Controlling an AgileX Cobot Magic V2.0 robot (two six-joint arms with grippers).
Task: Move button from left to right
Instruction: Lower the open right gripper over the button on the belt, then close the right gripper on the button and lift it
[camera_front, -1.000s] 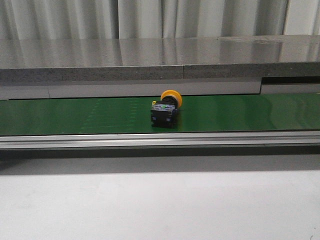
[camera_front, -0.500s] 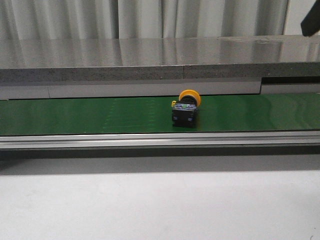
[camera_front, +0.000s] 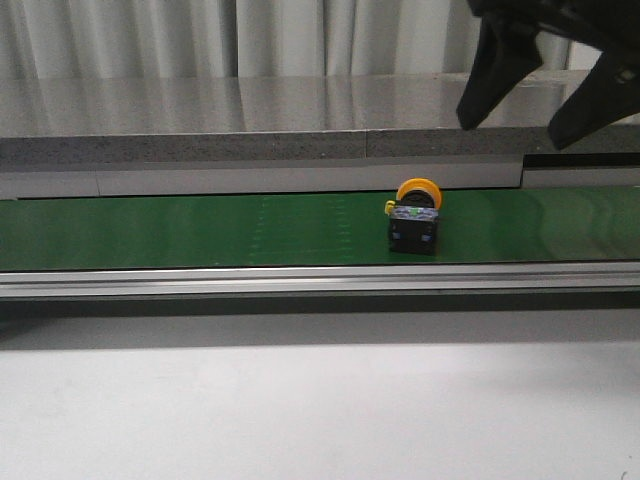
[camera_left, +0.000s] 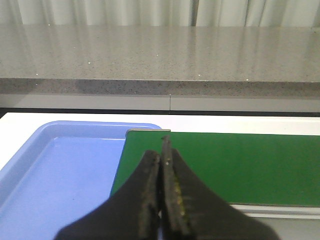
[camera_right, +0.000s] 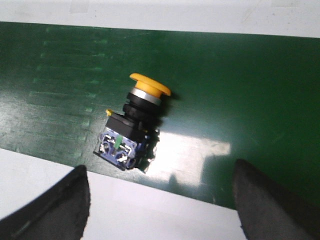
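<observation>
The button (camera_front: 414, 218), an orange-yellow cap on a black boxy body, lies on its side on the green conveyor belt (camera_front: 200, 230), right of centre. It also shows in the right wrist view (camera_right: 134, 126). My right gripper (camera_front: 535, 85) hangs open above and to the right of it, fingers wide apart; in the right wrist view (camera_right: 160, 197) the button lies just beyond the fingertips (camera_right: 67, 197). My left gripper (camera_left: 162, 155) is shut and empty, over the left end of the belt (camera_left: 240, 165).
A blue tray (camera_left: 65, 170) sits beside the belt's left end. A grey stone ledge (camera_front: 300, 120) runs behind the belt, and a metal rail (camera_front: 320, 280) along its front. White table surface (camera_front: 320, 400) lies in front.
The button has travelled to the right along the belt. My right gripper has come down into the front view from the upper right, open.
</observation>
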